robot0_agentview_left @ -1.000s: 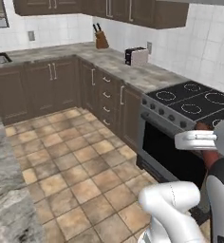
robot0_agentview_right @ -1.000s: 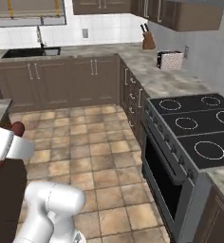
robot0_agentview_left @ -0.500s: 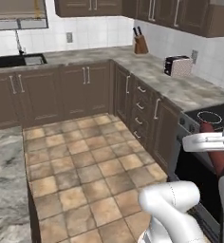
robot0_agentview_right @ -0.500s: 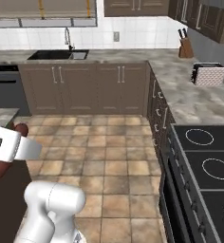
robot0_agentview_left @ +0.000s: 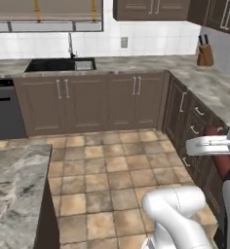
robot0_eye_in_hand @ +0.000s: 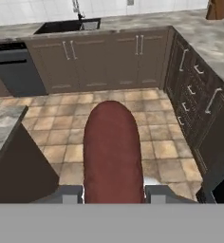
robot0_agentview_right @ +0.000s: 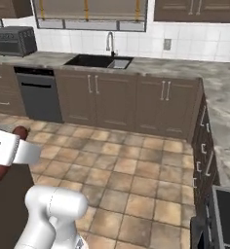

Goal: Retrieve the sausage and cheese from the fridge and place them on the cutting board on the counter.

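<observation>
A dark red sausage [robot0_eye_in_hand: 113, 152] stands up the middle of the hand view, clamped between the two finger tips of my gripper [robot0_eye_in_hand: 113, 192], which is shut on it. From the left base the sausage [robot0_agentview_left: 223, 164] pokes out above and below the white hand [robot0_agentview_left: 208, 145] at the right edge. From the right base the sausage [robot0_agentview_right: 18, 132] shows behind the hand [robot0_agentview_right: 9, 151] at the left edge. The grey marbled counter [robot0_agentview_left: 141, 63] runs along the back wall and down the right side. The cheese, the fridge and the cutting board are out of view.
A dark sink [robot0_agentview_left: 61, 64] with a faucet sits in the back counter, a dishwasher [robot0_agentview_left: 5, 109] to its left. A knife block [robot0_agentview_left: 203, 53] stands in the right corner. A marbled island top [robot0_agentview_left: 14, 180] lies near left. Tiled floor [robot0_agentview_left: 112, 165] spreads between them.
The whole picture has swung as the base turned: the stove and toaster slid off to the right, the sink and dishwasher came in. The gripper keeps its hold on the sausage.
</observation>
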Tool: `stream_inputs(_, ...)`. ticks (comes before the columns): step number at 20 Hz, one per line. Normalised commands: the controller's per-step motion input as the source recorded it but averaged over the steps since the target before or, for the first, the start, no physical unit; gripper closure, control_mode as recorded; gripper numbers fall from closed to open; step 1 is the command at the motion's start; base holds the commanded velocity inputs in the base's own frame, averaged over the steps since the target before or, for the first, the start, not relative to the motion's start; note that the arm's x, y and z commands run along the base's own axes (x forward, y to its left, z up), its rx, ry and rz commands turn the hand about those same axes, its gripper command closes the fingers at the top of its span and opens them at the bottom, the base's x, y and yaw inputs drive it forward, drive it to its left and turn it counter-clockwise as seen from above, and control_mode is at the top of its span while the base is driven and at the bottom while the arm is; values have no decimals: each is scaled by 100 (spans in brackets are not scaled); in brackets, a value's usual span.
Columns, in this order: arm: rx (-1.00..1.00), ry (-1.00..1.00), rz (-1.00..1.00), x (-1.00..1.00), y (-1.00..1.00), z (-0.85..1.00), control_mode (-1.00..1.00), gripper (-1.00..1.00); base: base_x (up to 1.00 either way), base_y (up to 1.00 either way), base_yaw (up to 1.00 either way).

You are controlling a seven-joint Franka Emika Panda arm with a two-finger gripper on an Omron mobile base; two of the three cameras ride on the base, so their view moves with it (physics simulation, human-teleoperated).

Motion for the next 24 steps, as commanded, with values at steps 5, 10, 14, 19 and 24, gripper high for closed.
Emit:
stream_inputs(5, 0, 0, 0, 0, 0, 0, 100, 100, 100, -42, 41)
stream_inputs(10, 0, 0, 0, 0, 0, 0, 100, 100, 100, -42, 41)
stream_inputs(14, 0, 0, 0, 0, 0, 0, 100, 100, 100, -12, 62)
stream_inputs(19, 0, 0, 0, 0, 0, 0, 100, 100, 100, -17, 67)
stream_inputs(24, 0, 0, 0, 0, 0, 0, 100, 100, 100, -16, 68)
